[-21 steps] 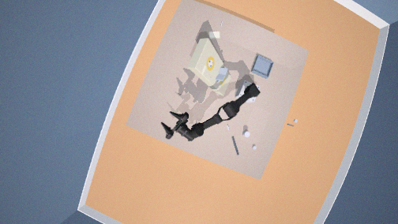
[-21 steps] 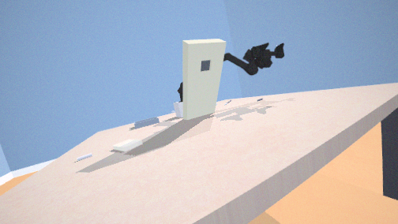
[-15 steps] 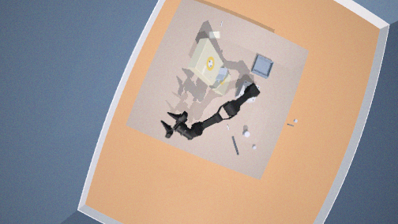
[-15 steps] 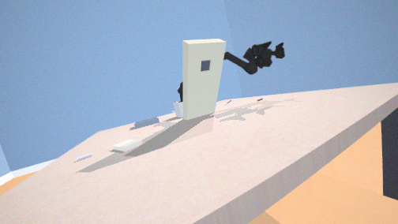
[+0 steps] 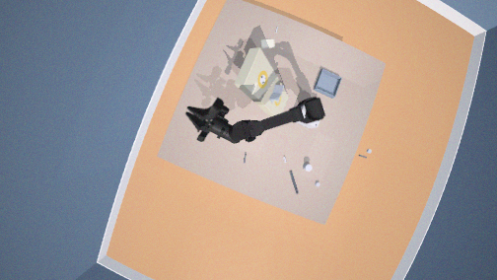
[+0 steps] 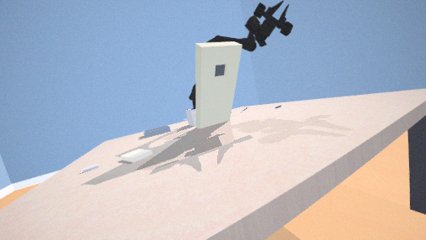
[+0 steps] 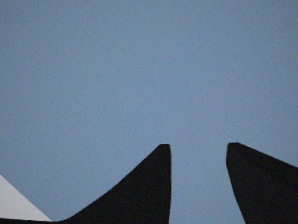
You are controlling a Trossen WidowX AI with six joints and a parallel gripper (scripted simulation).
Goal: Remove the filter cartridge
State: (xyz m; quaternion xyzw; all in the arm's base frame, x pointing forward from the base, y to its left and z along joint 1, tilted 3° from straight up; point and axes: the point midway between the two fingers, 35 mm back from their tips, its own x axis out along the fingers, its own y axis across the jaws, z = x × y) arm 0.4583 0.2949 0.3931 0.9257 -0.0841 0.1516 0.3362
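Gripper (image 5: 186, 110) (image 6: 286, 3) (image 7: 198, 153) aloft, fingers empty, partly parted; at top view's nine o'clock, lowering blindly might clip panel (image 5: 251, 66) (image 6: 215, 95).

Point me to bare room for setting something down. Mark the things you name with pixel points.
In the top view, room shows between the short dark piece (image 5: 245, 157) and the dark rod (image 5: 294, 181), and between the tray (image 5: 337, 90) (image 6: 156, 132) and the tabletop's right edge. It's crowded around the panel (image 5: 253, 66) (image 6: 215, 95), under the arm (image 5: 278, 119) (image 6: 249, 44).
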